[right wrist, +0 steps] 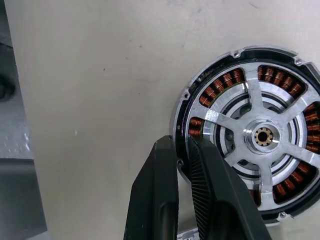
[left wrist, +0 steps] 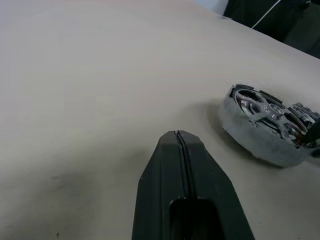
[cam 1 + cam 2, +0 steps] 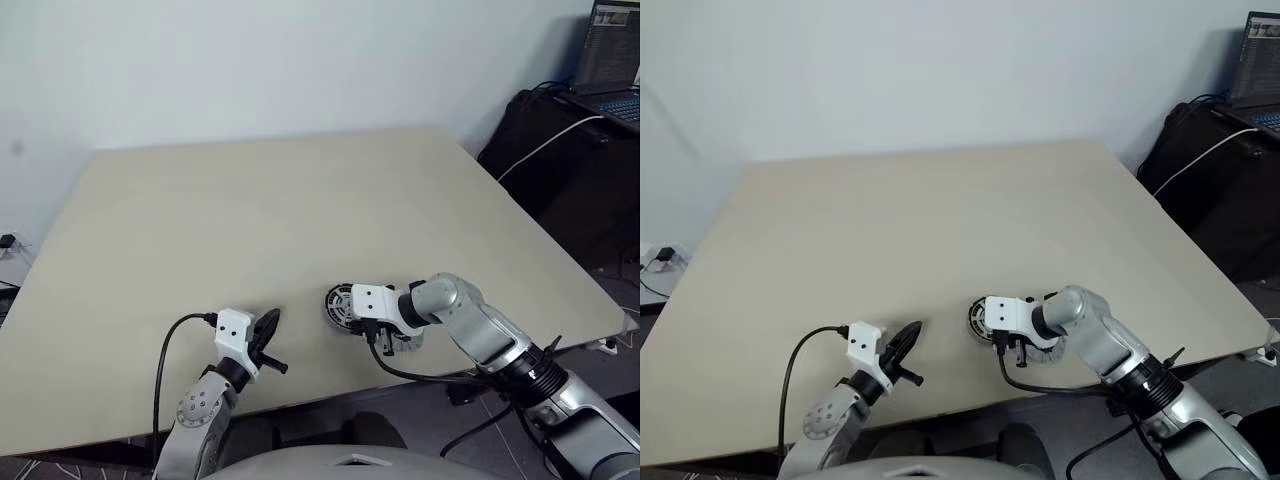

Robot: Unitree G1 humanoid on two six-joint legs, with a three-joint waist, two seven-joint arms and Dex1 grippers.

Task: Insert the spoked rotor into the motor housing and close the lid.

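This looks like a robotics lab or test room rather than a home; a broad, plain beige surface stands against a bare pale wall with no decoration; at the right a laptop sits open with its screen lit on a dark stand, and a white cable trails down across black bags or cases below it; more loose cables and a plug lie on the floor at the far left; the only goods on the surface are bare motor parts with exposed copper windings, workshop hardware, not household things.
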